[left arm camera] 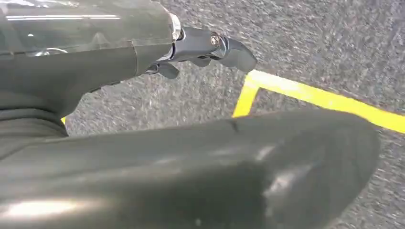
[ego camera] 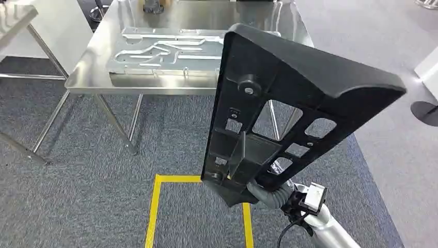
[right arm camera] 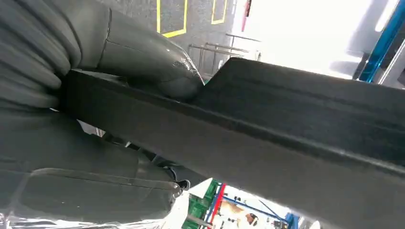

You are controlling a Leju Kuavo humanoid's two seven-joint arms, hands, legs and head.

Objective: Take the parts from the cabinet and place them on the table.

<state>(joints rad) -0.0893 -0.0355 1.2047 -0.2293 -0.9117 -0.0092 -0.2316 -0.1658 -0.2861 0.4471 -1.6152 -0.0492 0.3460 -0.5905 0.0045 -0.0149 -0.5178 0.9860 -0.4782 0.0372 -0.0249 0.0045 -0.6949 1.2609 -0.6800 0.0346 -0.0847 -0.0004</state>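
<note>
Right hand (ego camera: 258,190) grips the lower end of a large black plastic panel (ego camera: 289,103), held up tilted above the carpet, near the steel table (ego camera: 93,77). Its thumb (right arm camera: 157,62) presses on the panel's edge. A flat metal plate (ego camera: 165,54) lies on the table. Left hand (left arm camera: 143,119) hangs over the carpet and yellow floor tape (left arm camera: 325,98), fingers (left arm camera: 210,47) apart, holding nothing.

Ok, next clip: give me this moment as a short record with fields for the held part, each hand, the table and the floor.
held part: black plastic panel with cut-outs, raised and tilted in front of the head camera
right hand: right hand grips the panel at its lower end
left hand: left hand holds nothing, over the carpet
table: steel table ahead, flat metal plate on it
floor: grey carpet, yellow tape outline
</note>
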